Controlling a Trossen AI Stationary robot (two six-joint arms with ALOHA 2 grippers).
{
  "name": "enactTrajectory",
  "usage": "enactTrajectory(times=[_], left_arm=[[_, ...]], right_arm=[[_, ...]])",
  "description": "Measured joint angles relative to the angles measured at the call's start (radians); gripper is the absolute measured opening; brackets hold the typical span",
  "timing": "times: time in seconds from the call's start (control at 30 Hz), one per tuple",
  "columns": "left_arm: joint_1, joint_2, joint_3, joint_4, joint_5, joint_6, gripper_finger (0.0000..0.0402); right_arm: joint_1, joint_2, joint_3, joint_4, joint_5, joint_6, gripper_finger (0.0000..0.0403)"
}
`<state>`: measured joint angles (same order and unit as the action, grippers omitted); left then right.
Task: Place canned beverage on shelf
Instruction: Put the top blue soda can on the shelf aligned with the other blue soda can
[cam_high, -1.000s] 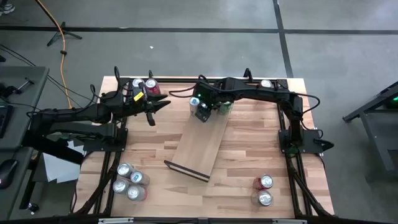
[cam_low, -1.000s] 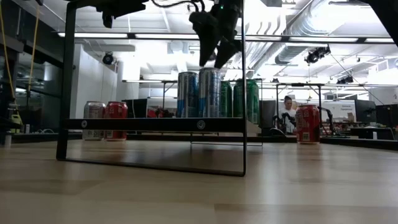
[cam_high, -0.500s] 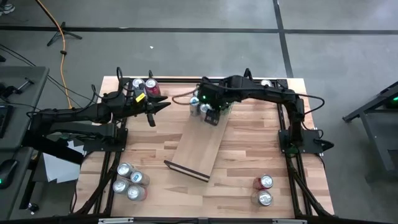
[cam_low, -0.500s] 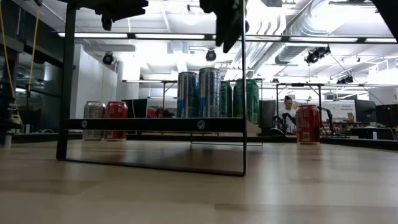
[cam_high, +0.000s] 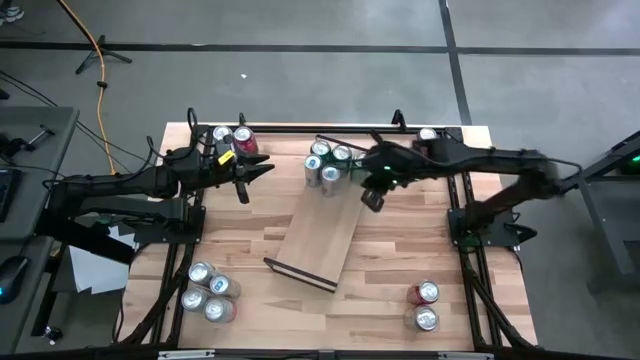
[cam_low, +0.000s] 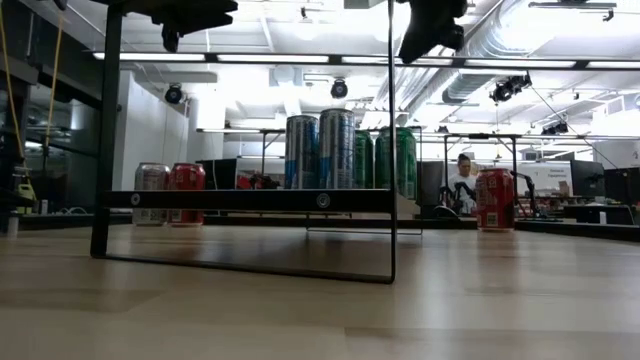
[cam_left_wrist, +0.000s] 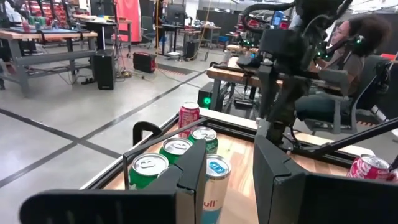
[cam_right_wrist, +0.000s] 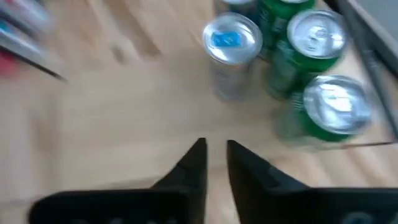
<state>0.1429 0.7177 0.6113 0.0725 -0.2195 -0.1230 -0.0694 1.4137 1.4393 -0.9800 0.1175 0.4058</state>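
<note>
Right wrist view: blue-topped can (cam_right_wrist: 232, 38).

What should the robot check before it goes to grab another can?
1. Right gripper empty: ok. Its fingers are close together with nothing between them.
2. Right gripper clear of the placed cans: ok. It hangs beside them, apart.
3. Five cans upright on the shelf: ok. They stand together at its far end.
4. Room left on the shelf: ok. Most of the board is bare.
5. Another can to fetch: ok. Two cans stand upright at the near right corner.
6. Left gripper out of the way: ok. It hovers left of the shelf.
</note>
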Motion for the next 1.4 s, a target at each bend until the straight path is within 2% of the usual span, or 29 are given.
enactTrajectory(times=[0.1,0.2,0.47,0.97,1.2,1.33,1.4], left_arm=[[0.000,0.000,0.000,0.000,0.003,-0.007,0.0060],[0.000,0.000,0.000,0.001,0.033,-0.007,0.0060],[0.000,0.000,0.000,0.004,0.083,-0.016,0.0060],[0.000,0.000,0.000,0.009,0.084,-0.068,0.0060],[0.000,0.000,0.000,0.010,0.087,-0.068,0.0060],[0.000,0.000,0.000,0.010,0.087,-0.067,0.0060],[0.000,0.000,0.000,0.010,0.087,-0.064,0.0060]], right_arm=[[0.019,-0.093,-0.147,0.204,-0.039,0.101,0.0008],[0.053,-0.135,-0.257,0.365,-0.045,0.179,0.0011],[0.133,-0.115,-0.395,0.577,-0.047,0.270,0.0004],[0.153,-0.009,-0.407,0.776,-0.042,0.402,0.0000],[0.170,0.011,-0.407,0.790,-0.040,0.406,0.0000],[0.184,0.011,-0.407,0.799,0.013,0.422,0.0000],[0.194,0.019,-0.407,0.824,0.074,0.497,0.0000]])
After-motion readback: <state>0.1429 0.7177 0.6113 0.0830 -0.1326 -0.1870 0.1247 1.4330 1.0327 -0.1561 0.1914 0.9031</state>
